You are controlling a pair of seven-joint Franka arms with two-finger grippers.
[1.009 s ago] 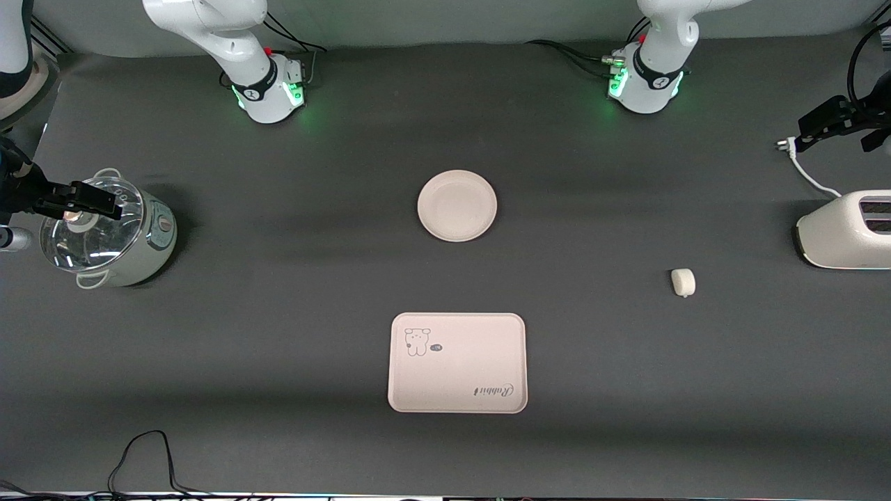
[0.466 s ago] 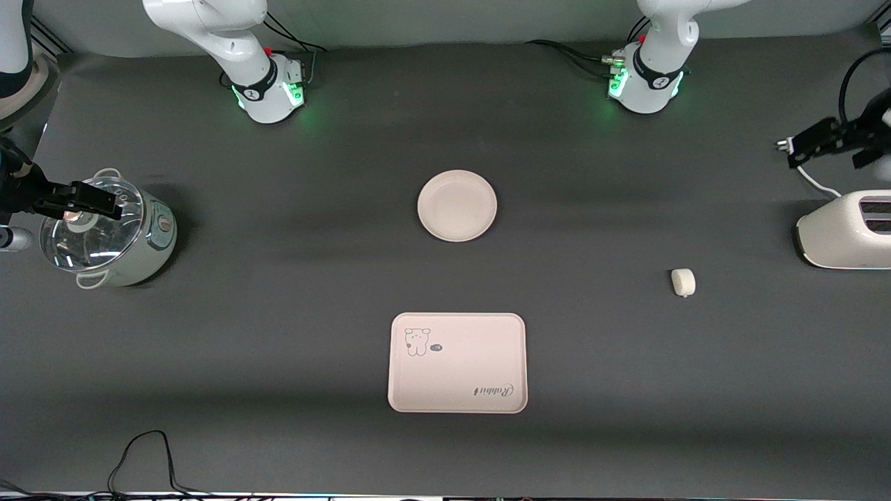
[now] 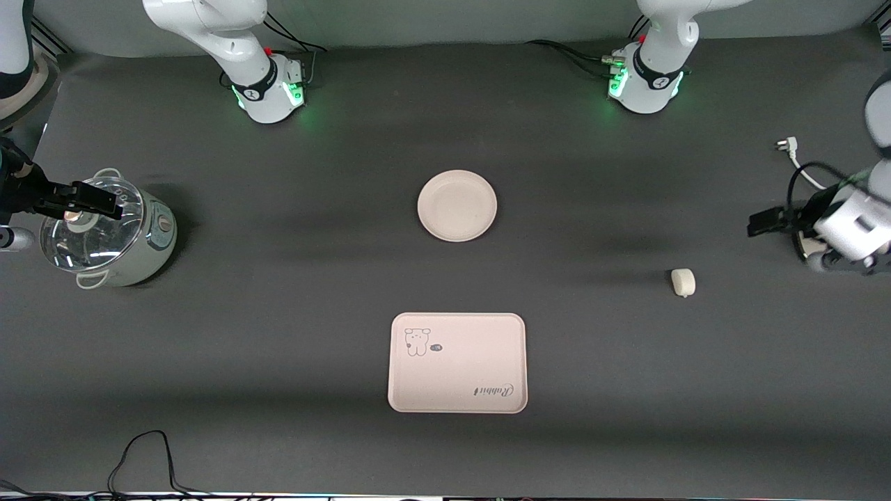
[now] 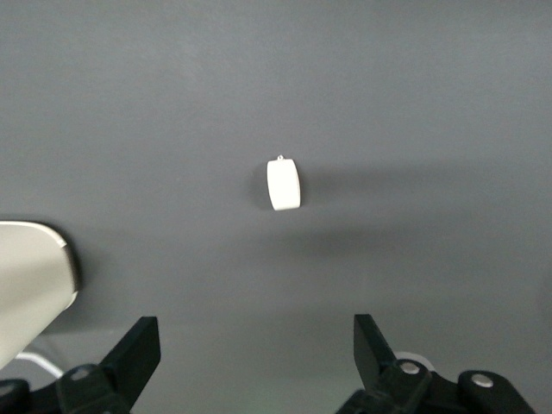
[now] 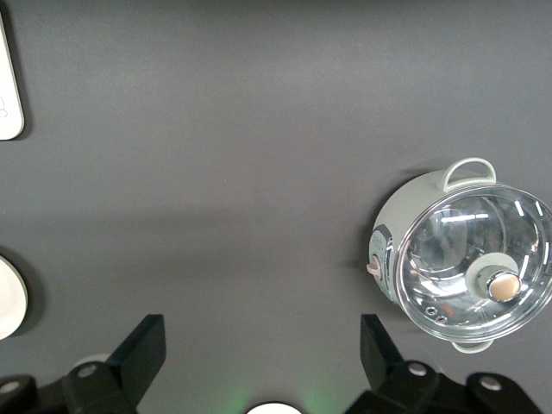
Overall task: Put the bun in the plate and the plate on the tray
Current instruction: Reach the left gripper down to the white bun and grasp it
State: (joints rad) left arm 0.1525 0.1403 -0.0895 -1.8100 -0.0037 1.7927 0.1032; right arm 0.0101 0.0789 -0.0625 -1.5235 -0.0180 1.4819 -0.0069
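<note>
The small off-white bun [image 3: 683,282] lies on the dark table toward the left arm's end; it also shows in the left wrist view [image 4: 283,184]. My left gripper [image 3: 759,225] is open and empty, in the air beside the bun toward the table's end, apart from it [image 4: 254,345]. The round cream plate [image 3: 457,206] lies empty at the table's middle. The pink rectangular tray [image 3: 457,362] lies nearer to the front camera than the plate and is empty. My right gripper [image 3: 104,199] [image 5: 263,345] is open and empty, waiting over the glass-lidded pot.
A pot with a glass lid [image 3: 104,233] stands at the right arm's end, also seen in the right wrist view [image 5: 461,254]. A white toaster [image 4: 30,289] stands under the left hand, its plug [image 3: 785,145] and cord on the table. A black cable [image 3: 143,456] lies at the front edge.
My left gripper has swung down from over the plug toward the bun and now covers the toaster in the front view. The right arm has not moved.
</note>
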